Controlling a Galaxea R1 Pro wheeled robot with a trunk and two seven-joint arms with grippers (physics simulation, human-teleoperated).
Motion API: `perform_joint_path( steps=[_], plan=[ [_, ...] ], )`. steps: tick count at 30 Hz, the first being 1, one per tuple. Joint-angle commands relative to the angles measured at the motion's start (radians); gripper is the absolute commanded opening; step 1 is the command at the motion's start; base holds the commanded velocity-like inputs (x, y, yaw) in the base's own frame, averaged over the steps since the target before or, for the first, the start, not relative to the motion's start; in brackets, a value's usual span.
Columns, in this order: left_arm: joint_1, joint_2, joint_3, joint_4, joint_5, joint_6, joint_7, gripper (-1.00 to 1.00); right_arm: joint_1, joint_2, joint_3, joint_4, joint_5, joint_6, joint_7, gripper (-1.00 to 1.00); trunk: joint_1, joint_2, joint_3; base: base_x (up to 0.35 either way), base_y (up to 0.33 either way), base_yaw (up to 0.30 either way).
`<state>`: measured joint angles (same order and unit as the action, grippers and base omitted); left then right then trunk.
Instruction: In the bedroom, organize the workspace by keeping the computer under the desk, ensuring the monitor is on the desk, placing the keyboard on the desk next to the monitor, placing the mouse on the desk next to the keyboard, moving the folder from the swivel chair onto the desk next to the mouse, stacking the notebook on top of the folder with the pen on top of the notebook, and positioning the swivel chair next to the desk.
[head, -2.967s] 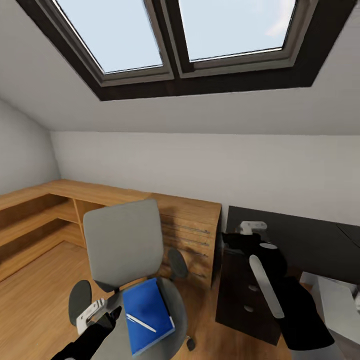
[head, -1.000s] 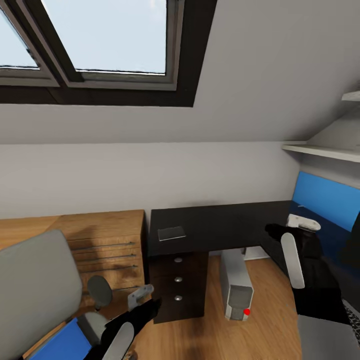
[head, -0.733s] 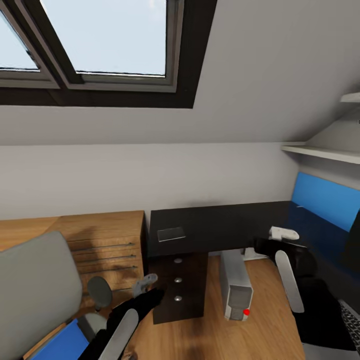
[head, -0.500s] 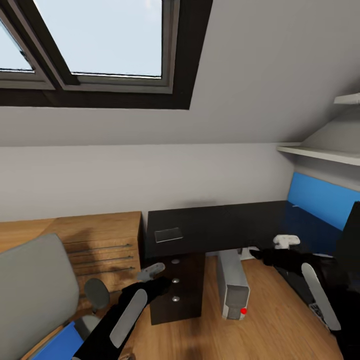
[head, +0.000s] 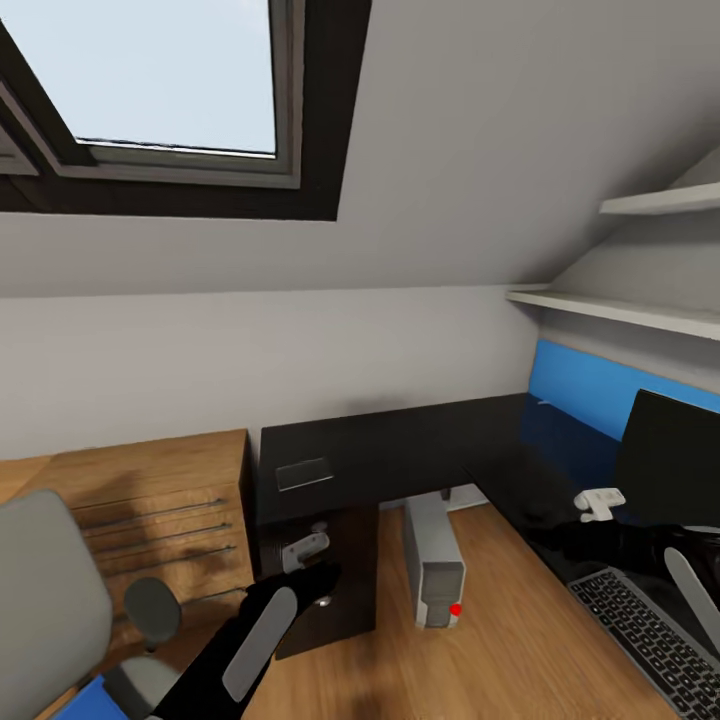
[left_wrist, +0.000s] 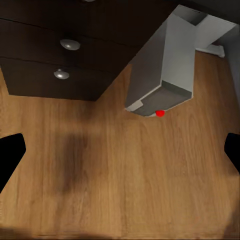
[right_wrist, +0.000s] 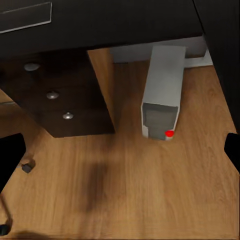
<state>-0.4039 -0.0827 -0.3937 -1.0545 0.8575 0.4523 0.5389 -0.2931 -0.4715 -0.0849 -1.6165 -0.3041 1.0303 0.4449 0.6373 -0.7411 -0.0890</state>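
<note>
While the head camera looks across the bedroom corner under the sloped ceiling and its skylight (head: 170, 80), the desk (head: 400, 450) stretches its glossy black top along the wall and turns toward the blue back panel (head: 580, 390) at the right. A dark notebook (head: 303, 473) lies flat on the desk near its left end, above the dark drawer unit (head: 330, 570). The computer (head: 433, 560) stands on the wood floor under the desk, its red dot facing outward. The monitor (head: 668, 460) sits on the right wing of the desk, with the keyboard (head: 640, 625) on the desk in front of it. The swivel chair (head: 50, 600) shows at the lower left beside the light wood dresser (head: 130, 500), and a corner of the blue folder (head: 85, 700) lies on its seat. The left gripper (head: 305, 547) hangs in front of the drawer unit; its wrist camera shows its dark fingertips (left_wrist: 10, 155) spread wide apart over bare floor, holding nothing. The right gripper (head: 600, 500) hovers over the open floor beside the desk's right wing, its fingertips (right_wrist: 11, 157) likewise far apart and empty. White shelves (head: 620, 310) run along the right wall.
</note>
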Motion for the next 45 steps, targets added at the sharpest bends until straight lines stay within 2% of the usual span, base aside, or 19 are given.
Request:
perform_joint_path(
  steps=[1, 5, 7, 10, 12, 15, 19, 22, 23, 24, 28, 32, 34, 36, 37, 38, 40, 44, 45],
  plan=[
    [-0.001, 0.001, -0.001, 0.005, 0.009, 0.000, 0.009, 1.00, 0.002, 0.000, 0.000, 0.000, 0.009, 0.004, 0.010, 1.00, 0.000, -0.002, -0.002, 0.000, 0.000, -0.297],
    [0.000, 0.001, -0.001, 0.028, 0.009, -0.006, 0.009, 1.00, 0.045, -0.002, -0.002, 0.000, 0.009, -0.011, 0.012, 1.00, 0.000, -0.002, -0.002, 0.000, 0.000, -0.298],
    [0.000, 0.000, -0.001, 0.037, 0.009, -0.008, 0.009, 1.00, 0.074, -0.004, -0.006, 0.000, 0.011, -0.061, 0.012, 1.00, 0.000, -0.002, -0.002, 0.000, 0.000, -0.298],
    [0.000, 0.000, -0.001, 0.043, 0.008, -0.009, 0.009, 1.00, 0.113, -0.034, -0.008, 0.000, 0.012, -0.114, 0.013, 1.00, 0.000, -0.002, -0.002, 0.000, 0.000, -0.298],
    [-0.001, 0.001, -0.001, 0.046, 0.008, -0.009, 0.009, 1.00, 0.145, -0.071, -0.009, 0.000, 0.012, -0.143, 0.013, 1.00, 0.000, -0.002, -0.002, 0.000, 0.000, -0.298],
    [-0.001, 0.001, 0.000, 0.047, 0.009, -0.009, 0.009, 1.00, 0.157, -0.084, -0.008, 0.000, 0.013, -0.165, 0.014, 1.00, 0.000, -0.002, -0.002, 0.000, 0.000, -0.298],
    [0.000, 0.000, 0.003, 0.049, 0.010, -0.009, 0.009, 1.00, 0.162, -0.088, -0.007, 0.000, 0.013, -0.173, 0.014, 1.00, 0.000, -0.002, -0.002, 0.000, 0.000, -0.298],
    [-0.001, 0.001, 0.004, 0.050, 0.011, -0.009, 0.009, 1.00, 0.204, -0.090, -0.008, 0.000, 0.013, -0.238, 0.013, 1.00, 0.000, -0.002, -0.002, 0.000, 0.000, -0.298],
    [-0.001, 0.002, 0.005, 0.050, 0.011, -0.008, 0.009, 1.00, 0.237, -0.089, -0.009, 0.000, 0.014, -0.307, 0.012, 1.00, 0.000, -0.002, -0.002, 0.000, 0.000, -0.296],
    [-0.001, 0.002, 0.006, 0.050, 0.012, -0.008, 0.008, 1.00, 0.251, -0.088, -0.011, 0.000, 0.014, -0.328, 0.012, 1.00, 0.000, -0.002, -0.002, 0.000, 0.000, -0.295],
    [-0.001, 0.001, 0.006, 0.050, 0.013, -0.008, 0.007, 1.00, 0.277, -0.086, -0.017, 0.000, 0.014, -0.360, 0.007, 1.00, 0.000, -0.002, -0.002, 0.000, 0.000, -0.295],
    [-0.001, 0.001, 0.006, 0.050, 0.013, -0.008, 0.007, 1.00, 0.284, -0.075, -0.055, 0.000, 0.019, -0.365, -0.004, 1.00, 0.000, -0.002, -0.002, 0.000, 0.000, -0.294],
    [-0.001, 0.001, 0.006, 0.049, 0.013, -0.008, 0.007, 1.00, 0.289, -0.067, -0.081, 0.003, 0.034, -0.367, -0.063, 1.00, 0.000, -0.002, -0.002, 0.000, 0.000, -0.294],
    [-0.001, 0.002, 0.007, 0.043, 0.013, -0.007, 0.007, 1.00, 0.302, -0.044, -0.099, 0.017, 0.044, -0.370, -0.163, 1.00, 0.000, -0.002, -0.002, 0.000, 0.000, -0.294],
    [-0.002, 0.002, 0.007, 0.035, 0.013, -0.003, 0.008, 1.00, 0.319, -0.015, -0.110, 0.029, 0.047, -0.377, -0.237, 1.00, 0.000, -0.002, -0.002, 0.000, 0.000, -0.294],
    [-0.002, 0.002, 0.007, 0.031, 0.013, -0.001, 0.009, 1.00, 0.327, -0.001, -0.116, 0.034, 0.048, -0.381, -0.268, 1.00, 0.000, -0.002, -0.002, 0.000, 0.000, -0.294],
    [-0.007, 0.003, 0.007, 0.016, 0.012, 0.004, 0.009, 1.00, 0.372, 0.056, -0.161, 0.047, 0.052, -0.422, -0.355, 1.00, 0.000, -0.002, -0.002, 0.000, 0.000, -0.294],
    [-0.024, 0.004, 0.008, 0.006, 0.011, 0.008, 0.008, 1.00, 0.452, 0.125, -0.231, 0.092, 0.056, -0.543, -0.405, 1.00, 0.000, -0.002, -0.002, 0.000, 0.000, -0.295],
    [-0.026, 0.005, 0.008, 0.006, 0.011, 0.008, 0.008, 1.00, 0.456, 0.129, -0.234, 0.102, 0.056, -0.550, -0.408, 1.00, 0.000, -0.002, -0.002, 0.000, 0.000, -0.295]
  ],
)
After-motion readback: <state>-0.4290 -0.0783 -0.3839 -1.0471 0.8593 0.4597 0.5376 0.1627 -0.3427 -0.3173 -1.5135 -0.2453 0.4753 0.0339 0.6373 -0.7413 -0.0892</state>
